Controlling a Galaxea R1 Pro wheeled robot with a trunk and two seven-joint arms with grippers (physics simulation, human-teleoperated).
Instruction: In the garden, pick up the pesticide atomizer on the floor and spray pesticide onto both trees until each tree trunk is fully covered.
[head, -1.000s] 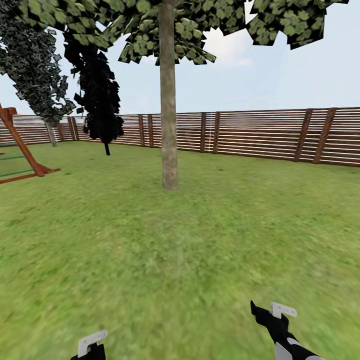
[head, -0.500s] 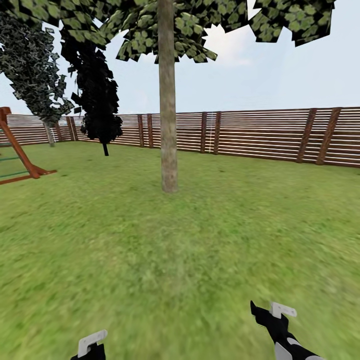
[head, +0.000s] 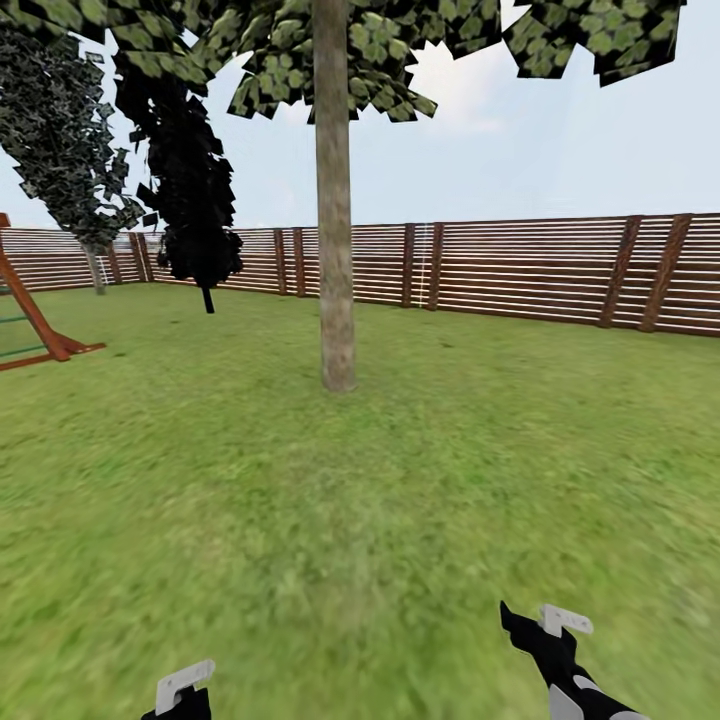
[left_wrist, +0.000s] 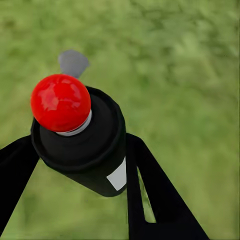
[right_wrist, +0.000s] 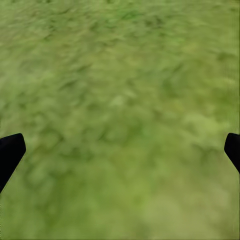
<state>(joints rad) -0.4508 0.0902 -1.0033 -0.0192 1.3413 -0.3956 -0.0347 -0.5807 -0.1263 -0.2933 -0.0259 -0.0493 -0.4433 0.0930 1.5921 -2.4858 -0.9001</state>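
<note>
Clamped between left end effector (left_wrist: 75, 165) fingers sits one pesticide atomizer (left_wrist: 82, 142); right end effector (right_wrist: 120, 150) spread wide, empty; one thick tree trunk (head: 335, 250) ahead.

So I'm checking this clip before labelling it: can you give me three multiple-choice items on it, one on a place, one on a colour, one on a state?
1. Where does the tree trunk stand?
A. on the grass, before the fence
B. behind the fence
C. on paving

2. What colour is the sprayer's tip?
A. blue
B. red
C. yellow

3. How is the right tool?
A. shut on the sprayer
B. open over grass
C. shut on a leaf

Answers: 1 A, grass surrounds its base, with the fence behind. 2 B, the sprayer in the left tool has a red tip. 3 B, the right tool has its fingers wide apart over grass.
</note>
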